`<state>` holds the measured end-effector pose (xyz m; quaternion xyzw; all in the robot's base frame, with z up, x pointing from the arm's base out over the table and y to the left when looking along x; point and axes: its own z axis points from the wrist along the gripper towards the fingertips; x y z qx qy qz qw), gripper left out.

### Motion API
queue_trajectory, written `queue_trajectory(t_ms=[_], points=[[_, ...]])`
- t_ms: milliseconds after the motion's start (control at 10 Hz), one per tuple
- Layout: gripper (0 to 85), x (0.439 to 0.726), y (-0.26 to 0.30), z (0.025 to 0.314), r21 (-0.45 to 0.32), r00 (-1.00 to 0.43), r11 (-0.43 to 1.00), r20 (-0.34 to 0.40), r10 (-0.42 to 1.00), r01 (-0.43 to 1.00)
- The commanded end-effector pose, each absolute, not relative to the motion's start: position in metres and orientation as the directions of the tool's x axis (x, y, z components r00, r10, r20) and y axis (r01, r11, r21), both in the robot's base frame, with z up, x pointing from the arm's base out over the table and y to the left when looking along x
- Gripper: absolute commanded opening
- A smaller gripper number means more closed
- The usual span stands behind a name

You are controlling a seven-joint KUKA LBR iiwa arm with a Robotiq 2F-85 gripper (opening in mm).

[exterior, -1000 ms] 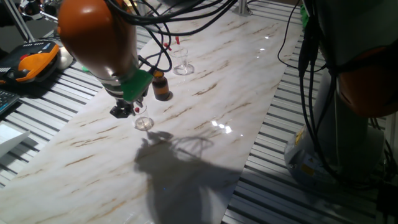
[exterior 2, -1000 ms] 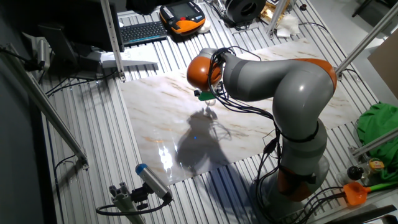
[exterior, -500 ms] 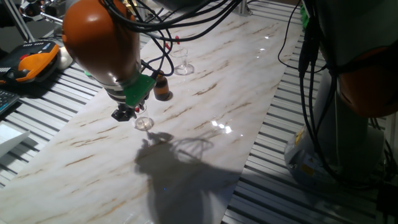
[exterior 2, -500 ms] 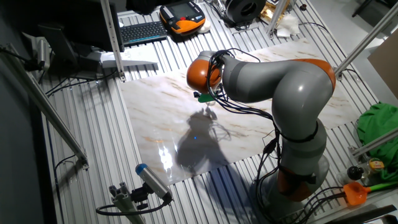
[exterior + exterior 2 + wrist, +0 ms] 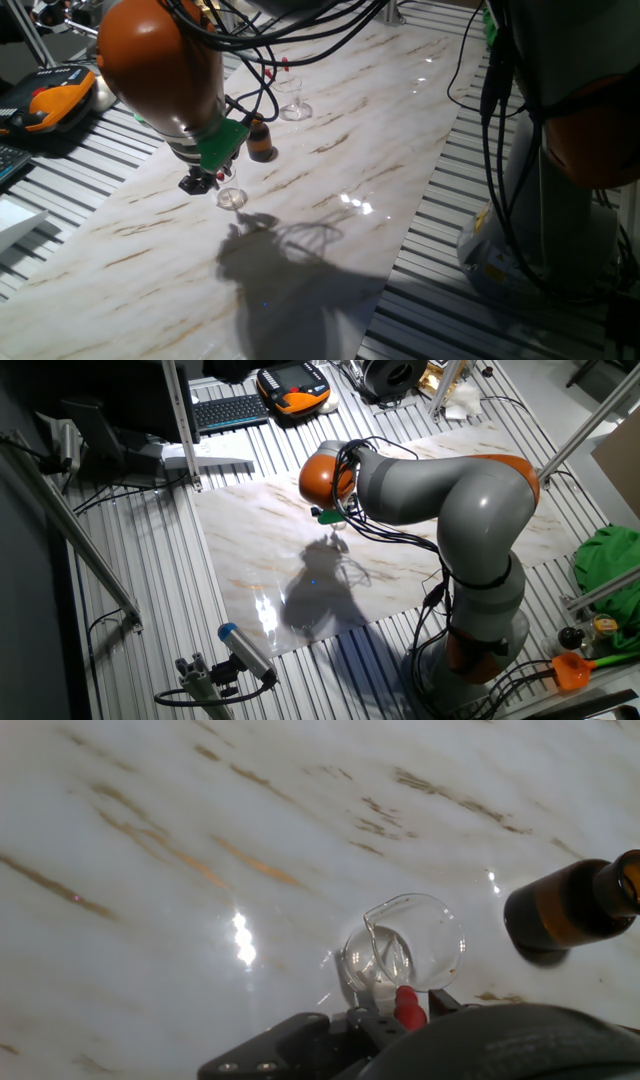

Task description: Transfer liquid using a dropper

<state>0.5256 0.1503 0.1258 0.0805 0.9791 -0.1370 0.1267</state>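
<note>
So from where I'm sitting, the fingers (image 5: 201,181) are part open around the dropper (image 5: 398,1001), with the red bulb between them at the bottom edge of the hand view. The clear stem points down into a small glass beaker (image 5: 404,954) that stands on the marble table (image 5: 180,840). I can't tell if the tip actually touches the bottom of the beaker (glass on glass, everything's see-through).

In one fixed view the hand hangs right over that same beaker (image 5: 231,198), low and close to it, and there's a tiny speck of red showing at the fingers. The little brown bottle (image 5: 259,139) stands upright just behind the hand, near the beaker but not touching it. In the hand view the bottle (image 5: 575,904) is off to the right, with its mouth cut off by the picture edge.

Farther back on the table (image 5: 340,140) there's a second small glass (image 5: 294,104) with something thin and red-tipped standing in it, well apart from the rest.

The other fixed view mostly gives me the arm (image 5: 440,500) bent over the table (image 5: 250,540), and the hand and glassware are too small there to make out.
</note>
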Motion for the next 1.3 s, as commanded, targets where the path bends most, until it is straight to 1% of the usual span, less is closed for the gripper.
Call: queue_trajectory(t_ms=[0,300,400,1000,1100,1200], points=[[34.0,0.5264,0.1499,0.126,-0.246,-0.955,0.95,-0.27,0.123,0.192],[34.0,0.5265,0.1497,0.1257,-0.247,-0.956,0.951,-0.269,0.12,0.189],[17.0,0.5265,0.1496,0.1256,-0.249,-0.956,0.95,-0.269,0.118,0.187],[17.0,0.5272,0.149,0.1258,-0.253,-0.959,0.954,-0.267,0.094,0.163],[0.0,0.5279,0.1488,0.1269,-0.251,-0.962,0.956,-0.26,0.083,0.15],[0.0,0.5281,0.1487,0.1278,-0.249,-0.964,0.958,-0.256,0.076,0.141]])
